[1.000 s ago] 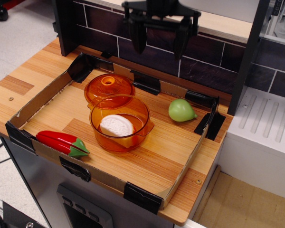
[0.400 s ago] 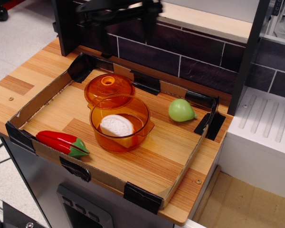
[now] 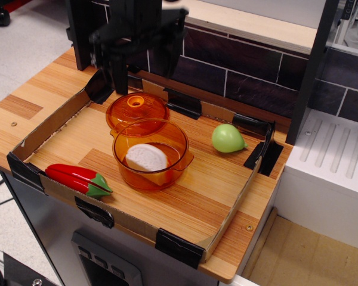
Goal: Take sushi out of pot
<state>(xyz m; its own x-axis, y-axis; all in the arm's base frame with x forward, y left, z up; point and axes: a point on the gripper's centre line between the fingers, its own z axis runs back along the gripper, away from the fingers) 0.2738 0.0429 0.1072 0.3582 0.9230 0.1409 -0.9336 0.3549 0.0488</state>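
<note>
Orange translucent pot [image 3: 150, 154] sits mid-tray on the wooden board, uncovered, with the sushi [image 3: 147, 158] lying inside it, white top up and orange layer underneath, tilted slightly against the pot's floor. Only one view here, so everything comes from it.

Gripper [image 3: 139, 65] hangs above the back-left part of the tray, over the lid [image 3: 136, 111] rather than over the pot. Fingers [image 3: 119, 67] are spread wide, nothing between them, pointing down. That spread looks sized for straddling the sushi from above, judging by the task. It is well apart from the sushi in height and offset toward the back wall, so nothing is grasped yet.

Lid rests flat just behind the pot, touching or nearly touching its rim; cannot tell which. With the lid off, the pot mouth gives open access from the top.

Cardboard tray [image 3: 48, 125] with black taped corners fences everything in. Red pepper [image 3: 77, 178] lies along the front-left edge, near the pot but apart from it. Green pear-like fruit [image 3: 227, 138] sits at the right, well apart from the pot.

Judgement: approach stage. The next move would need a shift forward over the pot, then a descent between its walls. Risk: a finger catching the pot rim or the lid.
</note>
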